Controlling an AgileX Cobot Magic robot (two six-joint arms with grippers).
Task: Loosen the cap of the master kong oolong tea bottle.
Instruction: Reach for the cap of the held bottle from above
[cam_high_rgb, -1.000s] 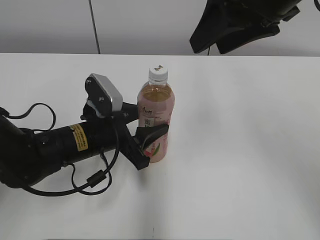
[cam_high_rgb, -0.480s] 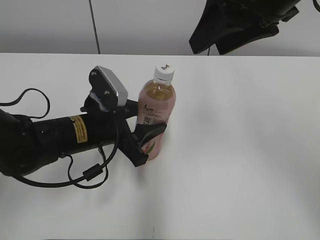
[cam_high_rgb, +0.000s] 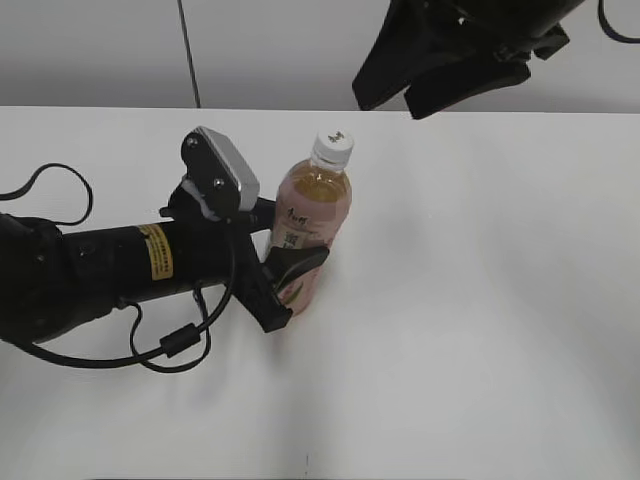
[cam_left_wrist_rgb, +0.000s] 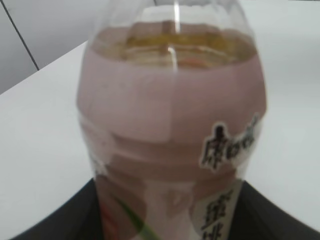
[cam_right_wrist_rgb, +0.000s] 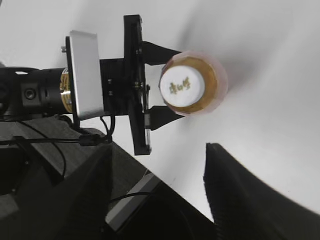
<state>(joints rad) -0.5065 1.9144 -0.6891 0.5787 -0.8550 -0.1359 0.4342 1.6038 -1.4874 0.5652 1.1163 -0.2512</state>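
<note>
Bottle (cam_high_rgb: 305, 235) tilted further right; left pincer (cam_high_rgb: 290, 270) clamps it, amber tea inside; right pincer (cam_right_wrist_rgb: 155, 195) spread

Left arm (cam_high_rgb: 110, 265) lies low and near horizontal, entering from nine o'clock in the exterior view, wrist camera housing on top. Left gripper (cam_high_rgb: 292, 262) is clamped on the master kong oolong tea bottle (cam_high_rgb: 308, 235), one of the fingers (cam_right_wrist_rgb: 159, 50) on each side. Right arm (cam_high_rgb: 460, 45) hangs high at twelve to one o'clock. Right gripper (cam_right_wrist_rgb: 155, 195) shows two dark fingers spread wide apart, holding nothing.
</note>
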